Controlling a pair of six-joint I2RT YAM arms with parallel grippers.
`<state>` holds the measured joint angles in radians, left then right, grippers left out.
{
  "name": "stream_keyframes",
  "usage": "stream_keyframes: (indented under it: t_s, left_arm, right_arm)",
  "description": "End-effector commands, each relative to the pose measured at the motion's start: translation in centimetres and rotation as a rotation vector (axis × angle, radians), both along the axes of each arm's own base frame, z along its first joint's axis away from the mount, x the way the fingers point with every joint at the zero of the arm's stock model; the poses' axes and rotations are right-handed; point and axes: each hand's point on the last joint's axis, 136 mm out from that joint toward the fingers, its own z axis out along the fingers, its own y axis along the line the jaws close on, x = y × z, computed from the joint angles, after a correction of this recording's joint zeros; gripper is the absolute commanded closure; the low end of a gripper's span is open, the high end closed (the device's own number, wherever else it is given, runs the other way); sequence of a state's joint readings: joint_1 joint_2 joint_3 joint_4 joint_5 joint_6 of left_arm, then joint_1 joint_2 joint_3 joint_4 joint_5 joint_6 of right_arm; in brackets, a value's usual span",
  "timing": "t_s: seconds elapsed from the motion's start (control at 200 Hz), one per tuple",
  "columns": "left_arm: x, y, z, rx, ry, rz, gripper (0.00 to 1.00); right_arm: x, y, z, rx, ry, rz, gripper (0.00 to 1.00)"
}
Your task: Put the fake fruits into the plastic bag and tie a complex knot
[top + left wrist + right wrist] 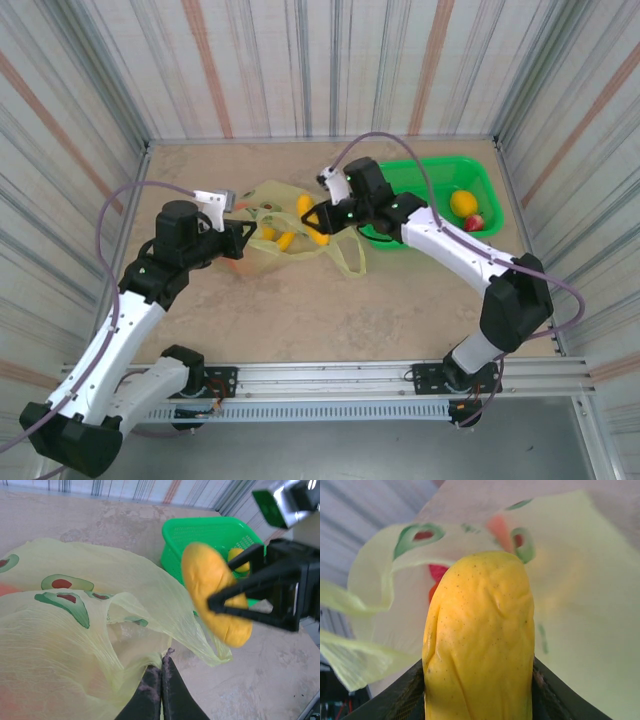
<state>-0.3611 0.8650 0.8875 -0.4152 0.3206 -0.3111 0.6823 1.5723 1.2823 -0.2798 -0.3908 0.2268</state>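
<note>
My left gripper (163, 666) is shut on a pinched edge of the plastic bag (75, 630), a pale yellow-green film with green printed spots lying left of centre (270, 200). My right gripper (318, 222) is shut on a long yellow fake fruit (479, 640), held just over the bag's right side. The same fruit (212, 592) hangs between black fingers (250, 587) above the bag's rim. Yellow fruits (285, 240) show through the film, and something red (437, 572) lies inside the mouth. No knot is seen.
A bright green mesh basket (490, 190) stands at the back right, with a lemon (462, 203) and a red fruit (474, 222) in it. A loose bag handle (352, 258) trails towards the table's middle. Striped walls close in on three sides.
</note>
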Motion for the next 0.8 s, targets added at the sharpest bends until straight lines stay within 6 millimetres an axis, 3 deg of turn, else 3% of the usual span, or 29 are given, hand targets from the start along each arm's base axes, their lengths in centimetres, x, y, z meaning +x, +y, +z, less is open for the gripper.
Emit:
stream_keyframes:
  t_s: [0.0, 0.255, 0.396, 0.797]
  left_arm:
    - [-0.2, 0.2, 0.1, -0.001, -0.017, -0.001, 1.0]
    - [-0.2, 0.2, 0.1, 0.0, -0.019, -0.002, 1.0]
    - [-0.2, 0.2, 0.2, -0.003, -0.02, -0.002, 1.0]
    - [-0.4, 0.1, 0.4, -0.009, -0.03, -0.007, 1.0]
  right_arm:
    - [1.0, 1.8, 0.8, 0.044, -0.168, 0.072, 0.5]
    - [-0.5, 5.5, -0.3, 0.064, -0.467, 0.304, 0.47]
    - [-0.5, 7.1, -2.4, 0.018, -0.569, 0.393, 0.42]
    - [2.0, 13.0, -7.8, -0.094, -0.501, 0.472, 0.43]
